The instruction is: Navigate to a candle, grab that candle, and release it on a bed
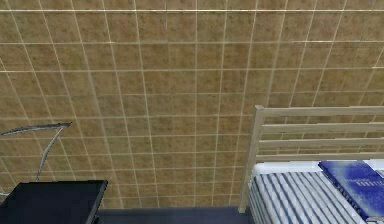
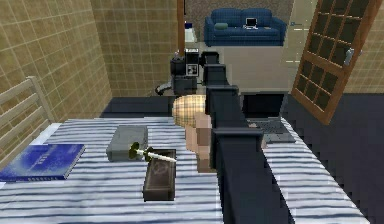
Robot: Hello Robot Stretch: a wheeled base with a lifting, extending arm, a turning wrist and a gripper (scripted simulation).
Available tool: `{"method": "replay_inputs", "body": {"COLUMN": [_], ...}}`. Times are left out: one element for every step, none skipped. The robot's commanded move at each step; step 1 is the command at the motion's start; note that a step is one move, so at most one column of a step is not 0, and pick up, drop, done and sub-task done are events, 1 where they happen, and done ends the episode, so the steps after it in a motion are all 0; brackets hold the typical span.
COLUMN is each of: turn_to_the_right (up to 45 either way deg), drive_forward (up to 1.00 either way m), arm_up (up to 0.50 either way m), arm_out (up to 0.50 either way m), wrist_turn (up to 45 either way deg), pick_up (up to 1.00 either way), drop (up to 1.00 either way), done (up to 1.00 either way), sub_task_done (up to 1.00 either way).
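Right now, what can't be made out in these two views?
- Arm side view: whether the gripper holds anything; its far end cannot be picked out.
- Arm side view: the small pale thing on the bed, too small to call a candle.
- Forward view: the dark table, cut off by the bottom edge.

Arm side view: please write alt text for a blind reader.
The robot's dark arm reaches across a striped bed. On it lie a blue book, a grey box and a brown box; a blue sofa stands beyond.
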Motion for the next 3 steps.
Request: {"method": "replay_inputs", "body": {"turn_to_the_right": [0.0,0.0,0.0], "drive_forward": [0.0,0.0,0.0], "arm_up": [0.0,0.0,0.0], "arm_out": [0.0,0.0,0.0], "wrist_turn": [-45.0,-45.0,-27.0], "pick_up": [0.0,0.0,0.0], "drop": [0.0,0.0,0.0], "done": [0.0,0.0,0.0], "sub_task_done": [0.0,0.0,0.0]}}
